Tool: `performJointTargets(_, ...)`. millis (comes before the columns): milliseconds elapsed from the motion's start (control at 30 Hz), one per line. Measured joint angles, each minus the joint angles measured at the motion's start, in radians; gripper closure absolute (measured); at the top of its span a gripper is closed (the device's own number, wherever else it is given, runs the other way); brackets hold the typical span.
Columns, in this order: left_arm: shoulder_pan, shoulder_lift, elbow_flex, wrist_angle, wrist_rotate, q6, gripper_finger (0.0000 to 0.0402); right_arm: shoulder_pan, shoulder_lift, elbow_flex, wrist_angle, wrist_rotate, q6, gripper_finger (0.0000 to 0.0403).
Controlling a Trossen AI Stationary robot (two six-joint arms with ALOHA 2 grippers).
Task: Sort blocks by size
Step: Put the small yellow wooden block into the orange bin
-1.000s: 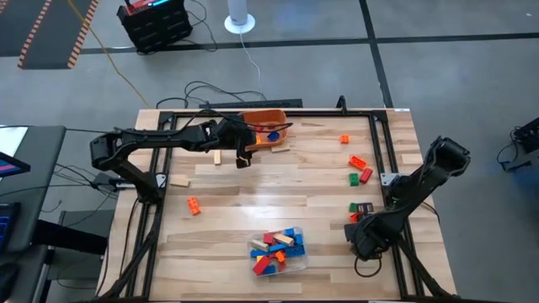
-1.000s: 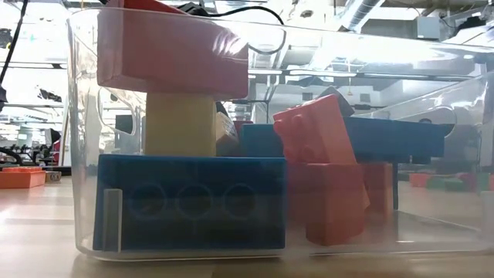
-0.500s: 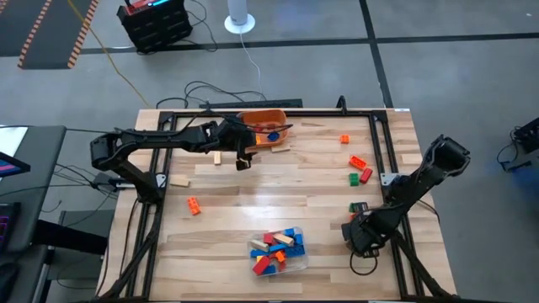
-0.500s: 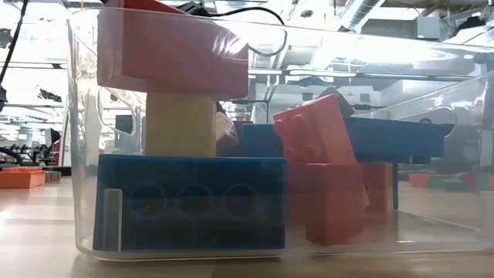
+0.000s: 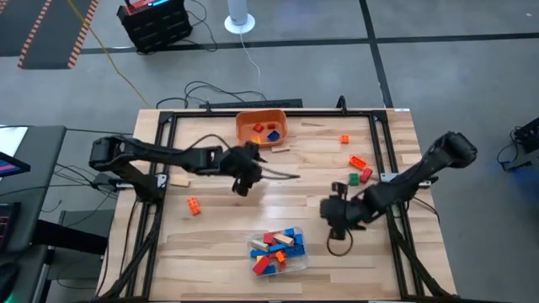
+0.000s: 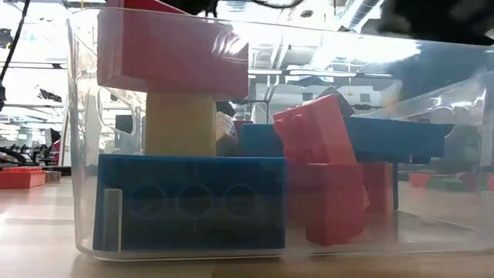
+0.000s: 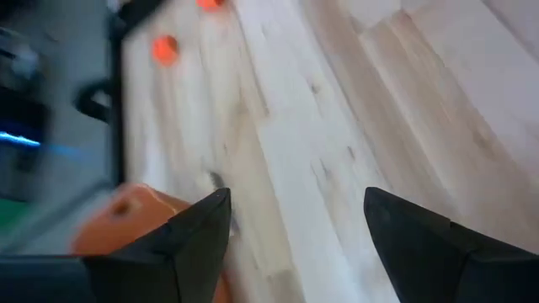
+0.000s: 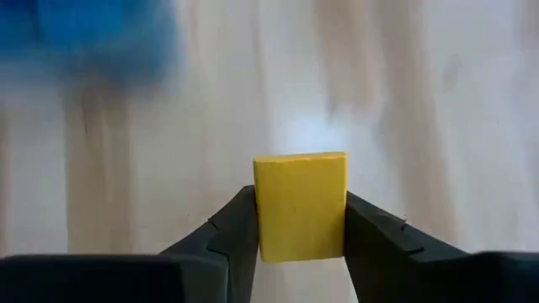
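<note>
My right gripper [image 5: 330, 212] is over the table's middle right, to the right of and beyond the clear tub [image 5: 278, 250], and is shut on a yellow block [image 8: 301, 206]. The tub holds several red, blue, orange and tan blocks [image 6: 189, 201]. My left gripper [image 5: 243, 182] is open and empty over the table's middle, nearer than the orange bowl [image 5: 261, 128], which holds a blue, a yellow and two red blocks. In the left wrist view its fingers [image 7: 295, 227] stand apart over bare wood. My right gripper pinches the yellow block between its two fingers, one on each of two opposite sides [image 8: 259, 227]. The block's far end sticks out past the fingertips. It is clear of the table.
Loose blocks lie on the wood: an orange one [image 5: 194, 204] and a tan one [image 5: 179, 180] at the left, and orange [image 5: 344, 139], red [image 5: 364, 174] and green [image 5: 353, 178] ones at the far right. A dark metal frame [image 5: 383, 151] borders the table.
My left gripper has left the orange bowl and gone toward the near edge and a little right, to the table's middle. My right gripper has gone from the near right corner toward the table's left and a little farther in.
</note>
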Motion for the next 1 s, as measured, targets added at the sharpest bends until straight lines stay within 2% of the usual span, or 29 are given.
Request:
performJointTargets(133, -0.078, 0.012, -0.027, 0.123, -0.104, 0.068, 0.0152, -0.108, -0.030, 0.001, 0.242, 0.014, -0.155, 0.0233)
performJointTargets(233, -0.115, 0.029, -0.031, 0.197, -0.124, 0.104, 0.0156, -0.182, -0.022, 0.001, 0.438, 0.000, -0.288, 0.0243)
performJointTargets(367, -0.144, 0.036, -0.032, 0.300, -0.149, 0.147, 0.0156, -0.276, -0.002, 0.001, 0.644, -0.096, -0.365, 0.0235)
performJointTargets(500, -0.169, 0.035, -0.031, 0.404, -0.171, 0.191, 0.0157, -0.333, 0.009, 0.002, 0.762, -0.171, -0.388, 0.0226)
performJointTargets(700, -0.208, 0.035, -0.031, 0.464, -0.170, 0.382, 0.0157, -0.370, 0.011, 0.001, 0.821, -0.277, -0.391, 0.0238)
performJointTargets(833, -0.217, 0.035, -0.031, 0.484, -0.120, 0.432, 0.0157, -0.387, 0.012, 0.001, 0.816, -0.338, -0.390, 0.0233)
performJointTargets(1000, -0.217, 0.035, -0.031, 0.508, -0.013, 0.476, 0.0157, -0.406, 0.012, 0.001, 0.814, -0.364, -0.383, 0.0229)
